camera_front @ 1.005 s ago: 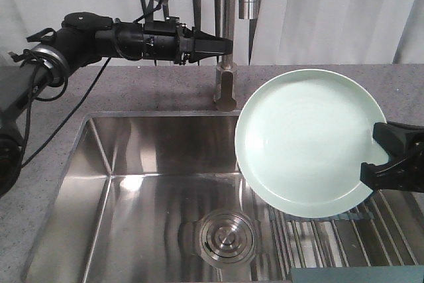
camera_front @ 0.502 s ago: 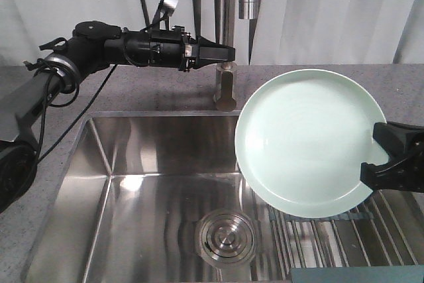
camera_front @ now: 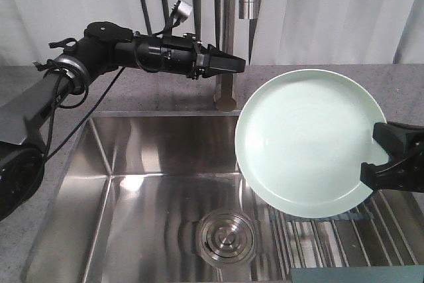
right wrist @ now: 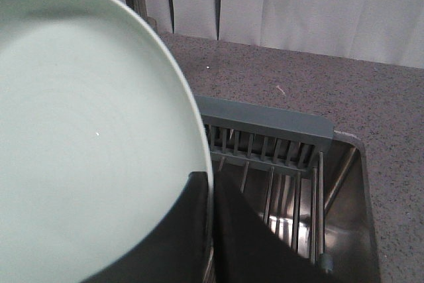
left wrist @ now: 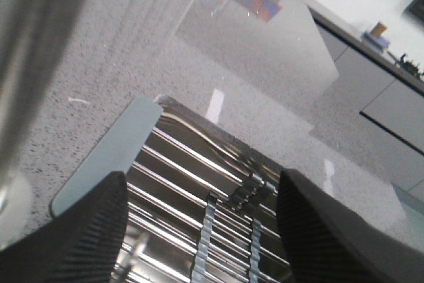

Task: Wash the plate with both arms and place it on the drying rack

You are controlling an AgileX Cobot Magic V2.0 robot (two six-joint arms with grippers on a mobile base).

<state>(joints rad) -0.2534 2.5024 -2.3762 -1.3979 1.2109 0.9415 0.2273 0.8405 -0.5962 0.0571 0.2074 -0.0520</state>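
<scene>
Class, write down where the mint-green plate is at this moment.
In the front view the plate is held up on the right side, its rim clamped in the right gripper, just above the drying rack in the sink.

Speckled grey countertop (camera_front: 165, 94), inset steel sink (camera_front: 152, 147), drying rack (camera_front: 331, 238) inside.

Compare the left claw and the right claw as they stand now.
The left claw is open and empty; the right claw is shut on the rim of the plate. The left claw is high up beside the tap; the right claw sits about as high, above the drying rack. Both are black.
</scene>
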